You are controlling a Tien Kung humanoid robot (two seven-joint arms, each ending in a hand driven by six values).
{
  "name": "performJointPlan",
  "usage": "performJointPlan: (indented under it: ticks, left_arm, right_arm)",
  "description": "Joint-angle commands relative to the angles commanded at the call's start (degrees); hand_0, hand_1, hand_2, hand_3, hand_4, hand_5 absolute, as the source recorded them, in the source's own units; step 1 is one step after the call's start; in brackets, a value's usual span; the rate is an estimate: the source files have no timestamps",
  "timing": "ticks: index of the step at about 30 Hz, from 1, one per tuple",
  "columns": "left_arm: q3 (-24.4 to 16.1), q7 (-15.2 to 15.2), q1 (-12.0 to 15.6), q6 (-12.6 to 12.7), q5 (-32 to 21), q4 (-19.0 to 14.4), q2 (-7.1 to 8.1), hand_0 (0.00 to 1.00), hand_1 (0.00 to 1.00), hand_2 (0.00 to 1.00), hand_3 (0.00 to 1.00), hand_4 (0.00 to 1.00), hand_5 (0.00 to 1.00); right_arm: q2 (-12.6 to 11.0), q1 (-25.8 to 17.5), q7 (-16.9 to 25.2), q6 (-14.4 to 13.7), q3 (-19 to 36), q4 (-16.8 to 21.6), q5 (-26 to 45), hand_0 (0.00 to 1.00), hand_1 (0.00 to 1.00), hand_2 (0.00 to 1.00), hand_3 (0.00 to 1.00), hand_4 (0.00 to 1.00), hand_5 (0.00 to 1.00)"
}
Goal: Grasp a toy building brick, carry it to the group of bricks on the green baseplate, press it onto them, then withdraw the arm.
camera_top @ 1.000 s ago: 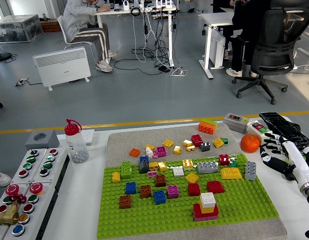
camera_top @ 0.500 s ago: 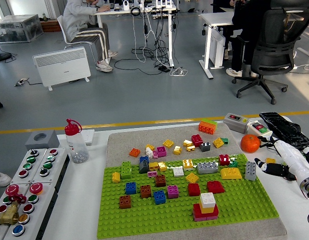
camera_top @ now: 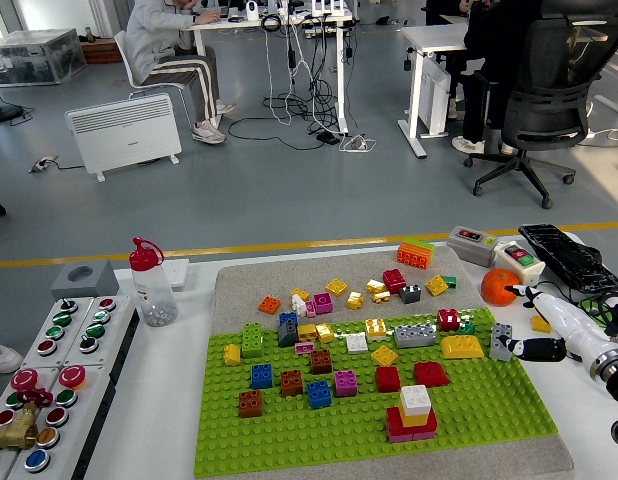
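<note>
The right hand [camera_top: 545, 332] is reaching in from the right edge, low over the table, with its black-tipped fingers [camera_top: 524, 348] stretched toward the grey brick [camera_top: 501, 341]. That brick is standing upright at the right rim of the green baseplate [camera_top: 289, 440], and the fingertips are lying just beside its right face; contact cannot be told from this view. The fingers are extended and slightly apart, clamped on nothing.

An orange [camera_top: 500, 287] is sitting just behind the hand, and a small yellow brick [camera_top: 541, 324] is lying on the table close to the wrist. To the grey brick's left a yellow sloped brick [camera_top: 461, 346] is resting on the baseplate. Nearer the front edge the stacked group [camera_top: 412, 412] is standing: a white brick on a yellow one on a red and pink base. Two red bricks [camera_top: 414, 376] are sitting just behind that stack. Many loose bricks are lying scattered on the grey mat [camera_top: 289, 275] farther back. The left hand is not showing.
</note>
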Motion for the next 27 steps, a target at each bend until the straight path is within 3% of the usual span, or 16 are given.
performJointPlan:
  ticks: [11, 27]
  left_arm:
    - [0.2, -0.11, -0.17, -0.01, -0.38, 0.0, 0.04, 0.667, 0.612, 0.57, 0.43, 0.24, 0.998]
    - [0.28, -0.12, -0.71, -0.05, -0.46, 0.0, 0.08, 0.668, 0.612, 0.57, 0.43, 0.242, 0.998]
  right_arm:
    - [-0.07, 3.33, -2.38, 3.79, -2.94, -2.11, 0.3, 0.945, 0.883, 0.942, 0.952, 0.739, 0.228]
    - [1.05, 5.58, -2.93, 5.56, -4.17, -4.78, -0.06, 0.949, 0.887, 0.944, 0.958, 0.774, 0.261]
